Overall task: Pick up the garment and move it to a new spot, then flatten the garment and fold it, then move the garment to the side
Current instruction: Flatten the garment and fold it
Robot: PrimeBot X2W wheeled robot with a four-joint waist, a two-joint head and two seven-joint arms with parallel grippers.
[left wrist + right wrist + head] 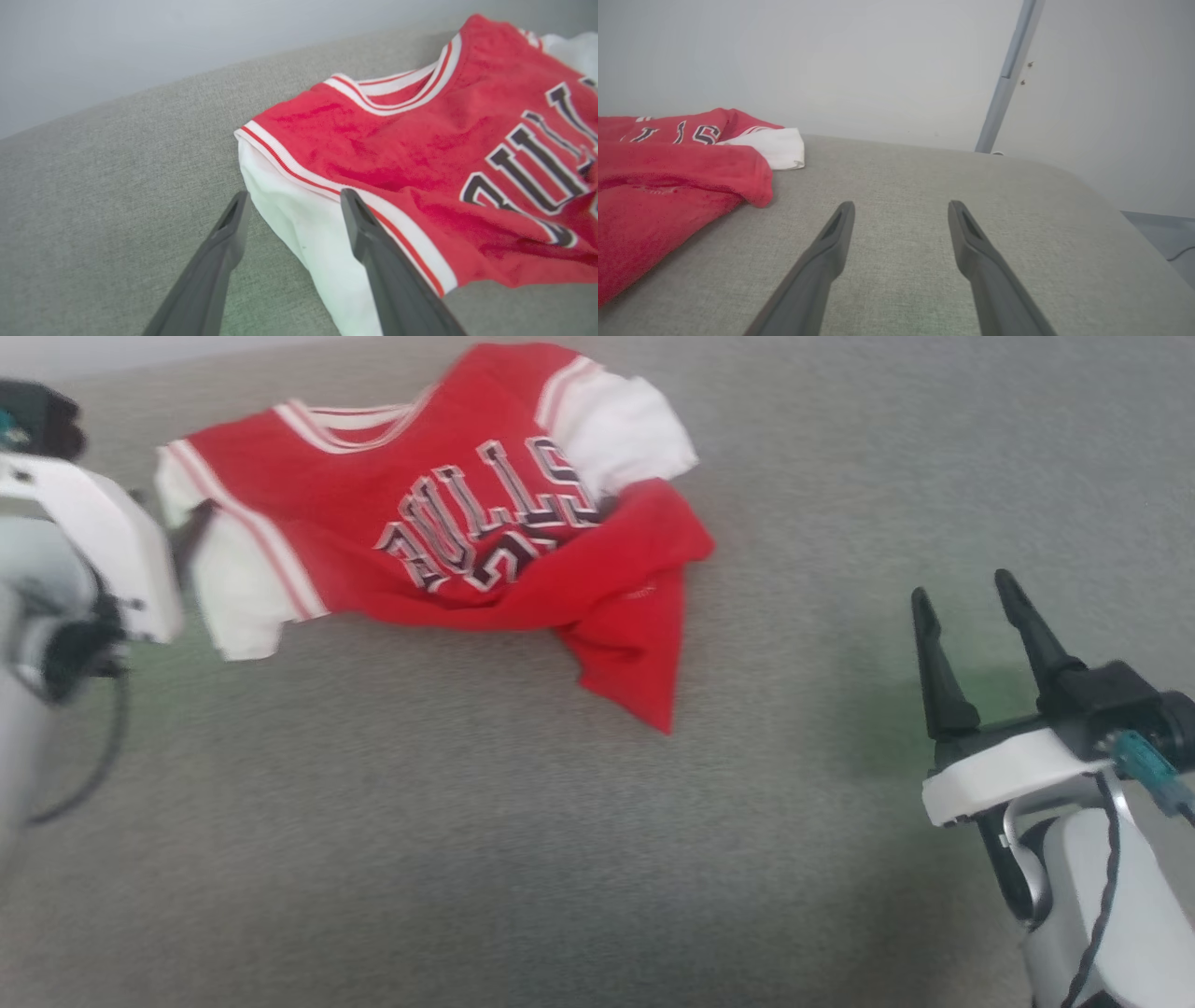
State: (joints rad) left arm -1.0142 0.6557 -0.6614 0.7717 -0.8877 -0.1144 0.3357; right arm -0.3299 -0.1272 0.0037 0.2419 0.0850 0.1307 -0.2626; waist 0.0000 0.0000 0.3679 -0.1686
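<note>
Soft, even light; head-view motion blur smears the garment (pixel 373 495).

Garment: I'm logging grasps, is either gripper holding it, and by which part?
Nothing is held: left gripper open at the garment's white sleeve; right gripper open, apart.

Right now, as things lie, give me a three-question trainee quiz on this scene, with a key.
1. True or false: the right gripper is shut on the garment.
2. In the left wrist view, which part of the garment shows between the fingers of the left gripper? A) white sleeve B) neck trim C) red hem
3. What word is lettered on the chest?
Key: 1 false, it stands open over the bare grey surface; 2 A; 3 BULLS.
</note>
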